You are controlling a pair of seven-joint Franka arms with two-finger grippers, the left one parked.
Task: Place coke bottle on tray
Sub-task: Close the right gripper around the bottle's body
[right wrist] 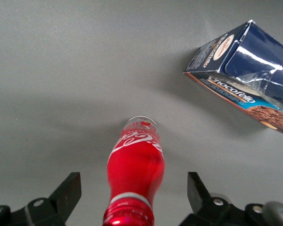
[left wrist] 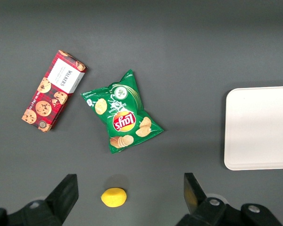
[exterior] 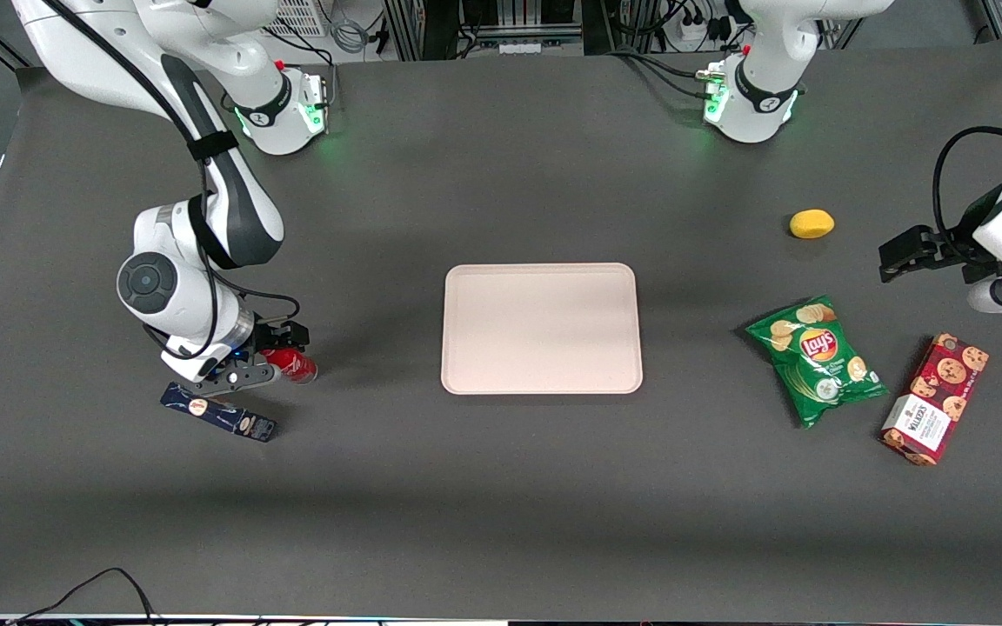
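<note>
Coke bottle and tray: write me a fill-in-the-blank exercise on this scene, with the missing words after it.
1. The gripper is open, with the coke bottle between its ____.
2. The coke bottle is not yet on the ____.
3. The dark blue box lies ____ to the front camera than the coke bottle.
4. The yellow lemon, chips bag and cookie box lie toward the ____ arm's end of the table.

Missing words: fingers; tray; nearer; parked
</note>
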